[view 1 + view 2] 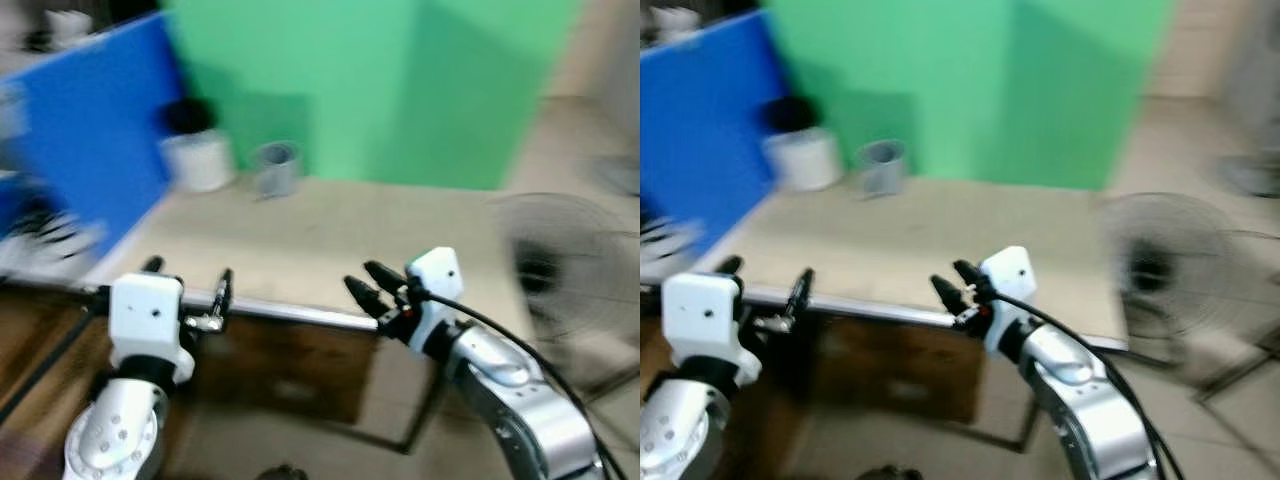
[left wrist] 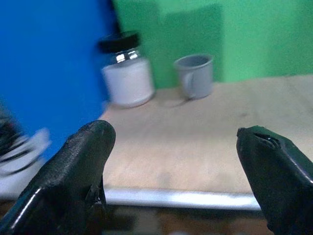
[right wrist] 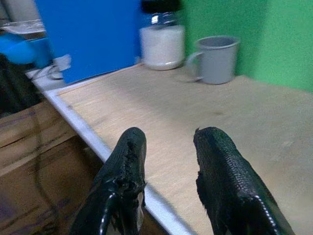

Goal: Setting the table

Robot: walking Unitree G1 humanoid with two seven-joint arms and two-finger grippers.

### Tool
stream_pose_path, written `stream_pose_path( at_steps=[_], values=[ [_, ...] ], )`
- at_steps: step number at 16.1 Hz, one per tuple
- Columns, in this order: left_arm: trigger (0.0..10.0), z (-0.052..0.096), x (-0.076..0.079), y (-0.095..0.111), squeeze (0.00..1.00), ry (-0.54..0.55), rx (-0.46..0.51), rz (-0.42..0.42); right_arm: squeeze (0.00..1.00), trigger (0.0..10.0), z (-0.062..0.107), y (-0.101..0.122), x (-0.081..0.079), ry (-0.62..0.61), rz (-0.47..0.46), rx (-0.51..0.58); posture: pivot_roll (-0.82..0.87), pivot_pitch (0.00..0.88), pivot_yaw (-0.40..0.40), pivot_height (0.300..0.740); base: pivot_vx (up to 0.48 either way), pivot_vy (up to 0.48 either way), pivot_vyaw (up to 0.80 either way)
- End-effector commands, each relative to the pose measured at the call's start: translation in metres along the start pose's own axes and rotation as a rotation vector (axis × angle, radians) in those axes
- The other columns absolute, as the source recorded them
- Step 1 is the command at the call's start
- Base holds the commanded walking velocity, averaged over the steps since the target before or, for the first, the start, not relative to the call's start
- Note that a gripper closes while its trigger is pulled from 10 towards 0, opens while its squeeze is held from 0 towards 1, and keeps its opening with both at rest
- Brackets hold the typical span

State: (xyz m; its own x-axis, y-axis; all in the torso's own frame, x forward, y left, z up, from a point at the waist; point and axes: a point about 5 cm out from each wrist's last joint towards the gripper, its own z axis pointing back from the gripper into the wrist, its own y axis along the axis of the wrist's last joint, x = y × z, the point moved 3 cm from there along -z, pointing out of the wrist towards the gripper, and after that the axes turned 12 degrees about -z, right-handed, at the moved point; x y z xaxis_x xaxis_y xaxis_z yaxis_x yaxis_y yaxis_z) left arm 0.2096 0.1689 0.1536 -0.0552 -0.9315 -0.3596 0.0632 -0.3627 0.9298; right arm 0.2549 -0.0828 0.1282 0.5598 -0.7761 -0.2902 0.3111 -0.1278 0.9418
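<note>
The cup (image 1: 277, 167), grey with a handle, stands upright at the far edge of the table (image 1: 330, 250), against the green wall (image 1: 400, 80). Just beside the cup, on its left, stands a white jar (image 1: 198, 155) with a black lid; the two are close but apart. A blue panel (image 1: 90, 130) rises further left of the jar.

From the cup back toward the robot, bare tabletop runs to the near edge, where both arms hover. The left gripper (image 1: 188, 290) sits almost straight in line with the cup, its fingers spread wide and holding nothing. The right gripper (image 1: 372, 290) lies to the right of that line, so the cup is ahead and to its left; its fingers are slightly parted, also empty.

Judging by this, the left arm has the straighter reach, though the jar crowds the cup's left side. The cup's handle appears to point toward the jar. A fan (image 1: 560, 270) stands well right of the cup, off the table.
</note>
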Motion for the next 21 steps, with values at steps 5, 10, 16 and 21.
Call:
stream_pose_path(
  at_steps=[5, 10, 16, 21],
  values=[
    [10.0, -0.0010, -0.0021, 0.0075, 0.00, -0.007, 0.034, -0.005, 0.00, 10.0, -0.0014, 0.0086, 0.0035, -0.028, -0.055, 0.054, 0.03, 0.000, 0.031, 0.740, 0.282, 0.000, 0.00],
    [10.0, -0.0001, -0.0018, 0.0081, 0.00, -0.011, 0.035, -0.001, 0.00, 10.0, -0.0032, 0.0075, -0.0017, 0.007, -0.002, 0.030, 0.03, 0.000, 0.027, 0.740, 0.351, 0.000, 0.16],
    [10.0, 0.0013, -0.0001, 0.0078, 0.00, -0.024, 0.034, -0.002, 0.00, 10.0, -0.0050, 0.0113, 0.0045, -0.033, -0.051, 0.058, 0.03, 0.000, 0.025, 0.740, 0.365, 0.000, 0.34],
    [10.0, 0.0017, 0.0030, 0.0071, 0.00, -0.044, 0.033, -0.005, 0.00, 10.0, -0.0063, 0.0127, 0.0056, -0.037, -0.053, 0.063, 0.04, 0.000, 0.017, 0.740, 0.359, 0.000, 0.00]
  ],
)
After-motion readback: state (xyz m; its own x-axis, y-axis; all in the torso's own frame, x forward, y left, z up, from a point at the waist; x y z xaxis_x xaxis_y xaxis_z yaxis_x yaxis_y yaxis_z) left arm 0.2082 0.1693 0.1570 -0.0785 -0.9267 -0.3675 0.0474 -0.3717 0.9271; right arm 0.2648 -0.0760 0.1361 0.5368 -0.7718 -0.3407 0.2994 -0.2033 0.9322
